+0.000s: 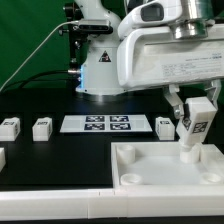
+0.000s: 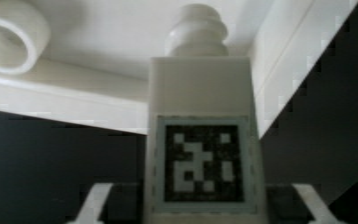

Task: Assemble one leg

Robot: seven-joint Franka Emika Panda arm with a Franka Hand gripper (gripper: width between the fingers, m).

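Note:
My gripper (image 1: 193,112) is shut on a leg (image 1: 193,128), a white block-shaped peg with a black-and-white tag. It holds the leg tilted over the far right part of the white tabletop (image 1: 150,168), with the lower end close to the surface. In the wrist view the leg (image 2: 201,120) fills the middle between my fingers (image 2: 108,200), its tag facing the camera. My gripper (image 2: 201,206) grips the leg's near end. The threaded tip (image 2: 197,30) is free, beside a round corner socket (image 2: 16,45).
Loose legs lie on the black table: two at the exterior view's left (image 1: 10,127) (image 1: 41,127), one behind the tabletop (image 1: 165,126), and a partial one at the left edge (image 1: 2,157). The marker board (image 1: 107,124) lies in the middle. The robot base (image 1: 100,60) stands behind.

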